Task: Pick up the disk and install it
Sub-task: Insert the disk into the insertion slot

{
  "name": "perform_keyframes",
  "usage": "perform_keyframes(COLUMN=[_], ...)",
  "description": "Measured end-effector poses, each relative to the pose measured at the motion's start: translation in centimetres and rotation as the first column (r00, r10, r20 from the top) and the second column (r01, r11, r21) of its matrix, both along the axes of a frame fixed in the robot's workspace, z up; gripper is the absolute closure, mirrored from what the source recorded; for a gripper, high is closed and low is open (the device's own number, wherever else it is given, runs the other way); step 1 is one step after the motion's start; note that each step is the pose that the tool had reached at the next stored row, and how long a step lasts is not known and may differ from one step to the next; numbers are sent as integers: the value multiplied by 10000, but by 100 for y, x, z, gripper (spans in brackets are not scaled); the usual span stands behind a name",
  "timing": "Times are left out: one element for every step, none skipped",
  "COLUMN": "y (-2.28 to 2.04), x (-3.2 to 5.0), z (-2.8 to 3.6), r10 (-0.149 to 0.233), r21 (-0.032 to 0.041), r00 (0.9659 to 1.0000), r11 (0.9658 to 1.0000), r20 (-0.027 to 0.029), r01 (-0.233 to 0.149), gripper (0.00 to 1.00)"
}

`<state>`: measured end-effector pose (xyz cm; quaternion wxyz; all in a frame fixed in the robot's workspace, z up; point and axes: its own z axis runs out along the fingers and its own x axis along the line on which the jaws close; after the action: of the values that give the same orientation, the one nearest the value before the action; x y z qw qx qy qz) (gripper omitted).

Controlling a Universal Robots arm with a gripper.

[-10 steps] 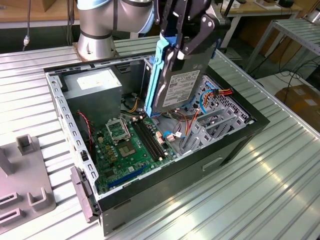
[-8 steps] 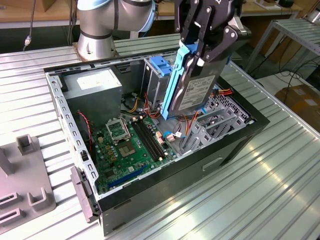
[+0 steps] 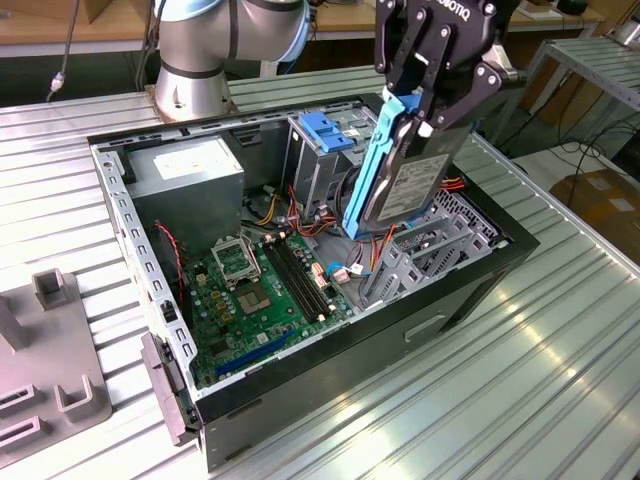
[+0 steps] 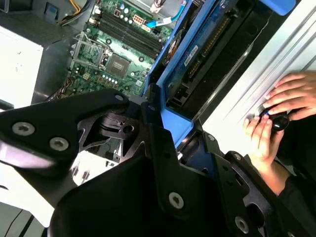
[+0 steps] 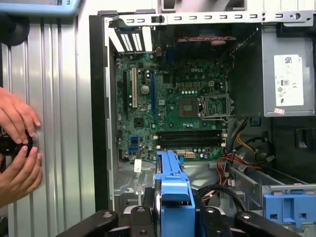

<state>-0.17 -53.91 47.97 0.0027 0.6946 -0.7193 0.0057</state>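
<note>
The disk (image 3: pixel 412 182), dark grey with a pale label and a bright blue carrier frame, hangs on edge and tilted above the open computer case (image 3: pixel 470 290), over its cables near the silver drive cage. My gripper (image 3: pixel 425 108) is shut on the disk's upper end. In the second wrist view the black fingers (image 4: pixel 163 158) clamp the blue frame of the disk (image 4: pixel 207 44). The first wrist view looks down the disk's blue edge (image 5: pixel 173 190) between the gripper (image 5: pixel 173 219) jaws, with the motherboard (image 5: pixel 173 108) below.
A blue bracket (image 3: pixel 325 130) sits atop the drive cage beside the disk. The power supply (image 3: pixel 190 175) fills the case's far corner. A person's hands (image 5: pixel 17 143) hold a black knob on the table outside the case. A grey fixture (image 3: pixel 50 350) lies at the exterior view's left.
</note>
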Motion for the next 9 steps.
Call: perform_keyframes(y=[0,0,0,1,-1,-8,-14,-22,-34], x=[29,61,89,134,166,190,206,226,241], z=[-3,-7,-11,-20,-34,-46,-51,-56,-60], r10=[-6,-10,-13,-19,-24,-30,-32,-34,-33], r21=[-7,-10,-13,-19,-26,-30,-43,-58,-59], r00=[10000,10000,10000,10000,10000,10000,10000,10000,10000], r11=[10000,10000,10000,10000,10000,10000,10000,10000,10000], r20=[0,0,0,0,0,0,0,0,0], r01=[6,10,13,19,24,30,32,34,33], gripper=[63,63,63,63,63,63,63,63,63])
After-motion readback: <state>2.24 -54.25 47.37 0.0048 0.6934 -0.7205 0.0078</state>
